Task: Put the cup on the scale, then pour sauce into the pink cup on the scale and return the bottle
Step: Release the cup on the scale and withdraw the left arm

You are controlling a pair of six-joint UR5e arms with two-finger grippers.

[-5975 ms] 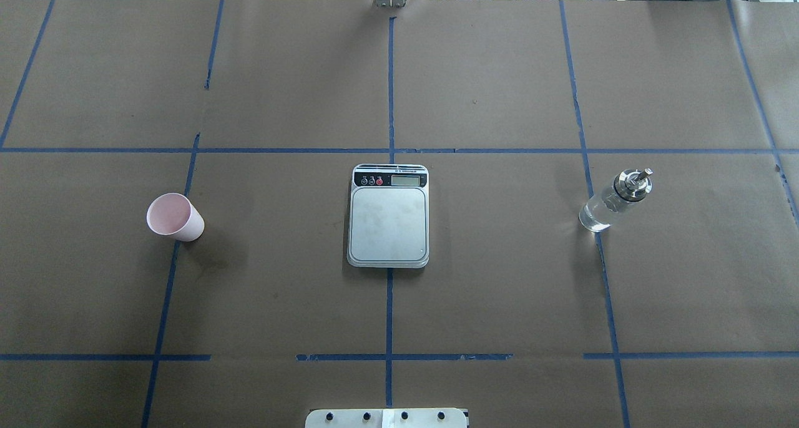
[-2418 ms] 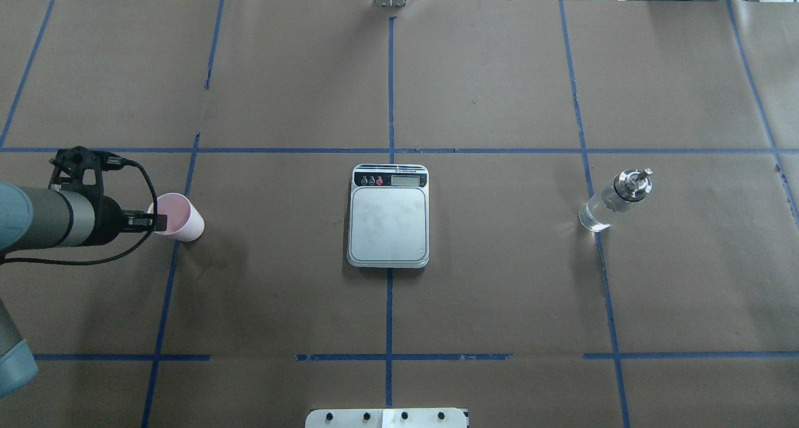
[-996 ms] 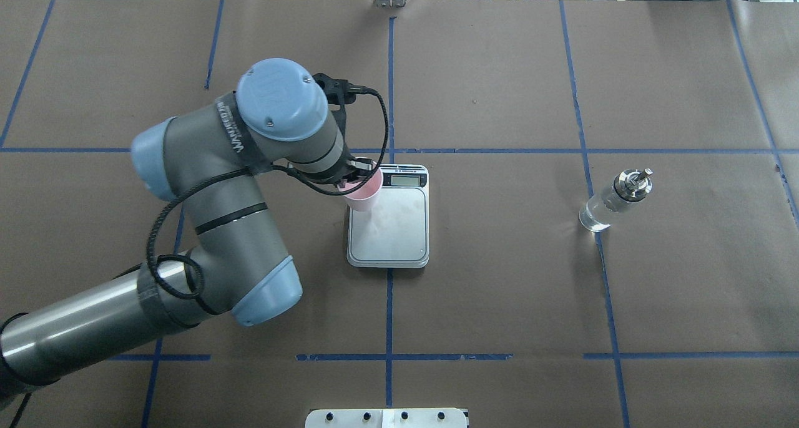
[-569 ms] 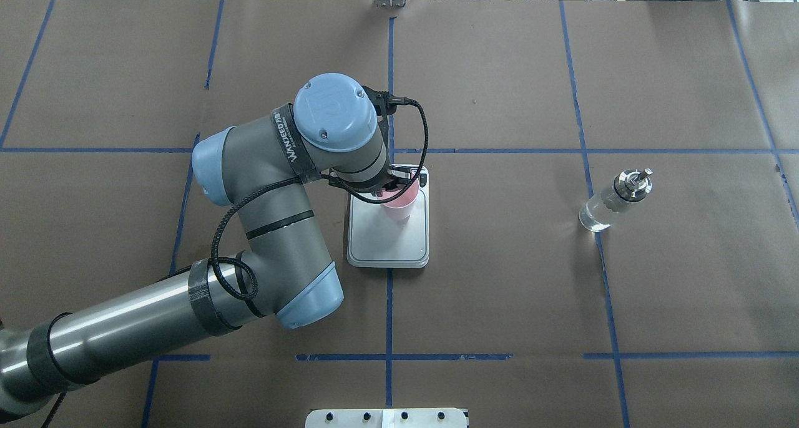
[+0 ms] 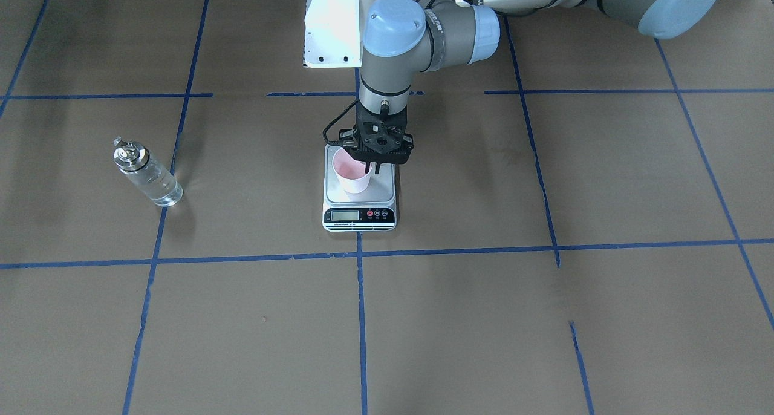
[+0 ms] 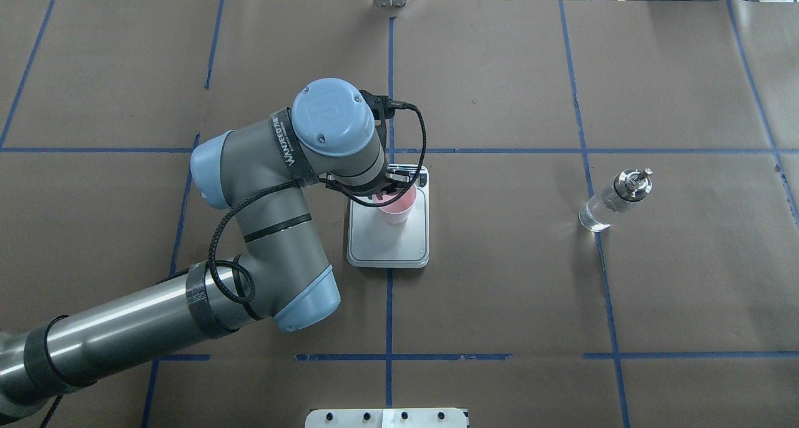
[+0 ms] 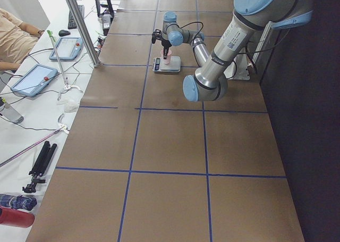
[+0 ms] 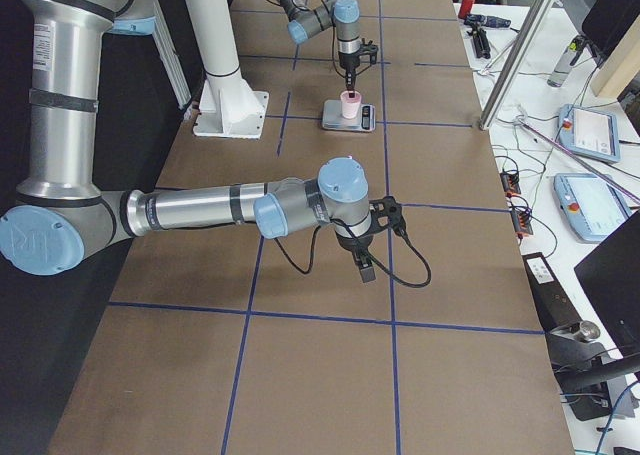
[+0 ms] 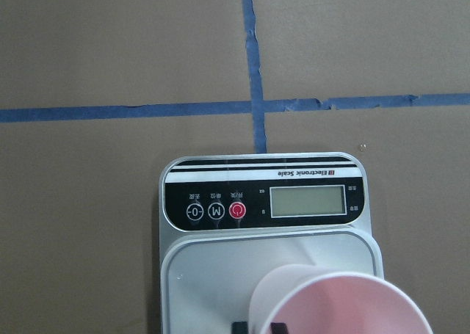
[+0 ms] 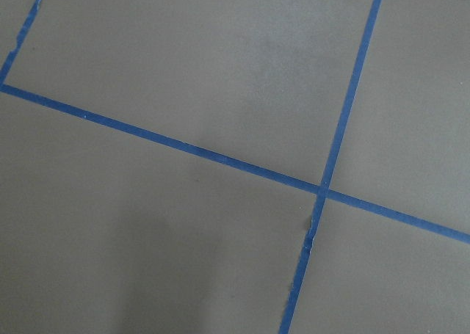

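Left arm (image 6: 262, 184) stretches over table centre. Scale (image 6: 387, 244) directly beneath left gripper (image 5: 372, 167). Bottle (image 6: 615, 200) upright, well apart on robot's right. Cup (image 5: 352, 178) on scale platform, rim between left gripper's opening fingers. Right gripper (image 8: 365, 268): open, empty.

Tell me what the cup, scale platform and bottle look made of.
cup: likely paper, matte pale pink, thin rim.
scale platform: apparently brushed steel, dull silver sheen; front strip looks like black plastic.
bottle: see-through, glass or clear plastic, can't tell which. Its cap: polished metal, bright highlights.
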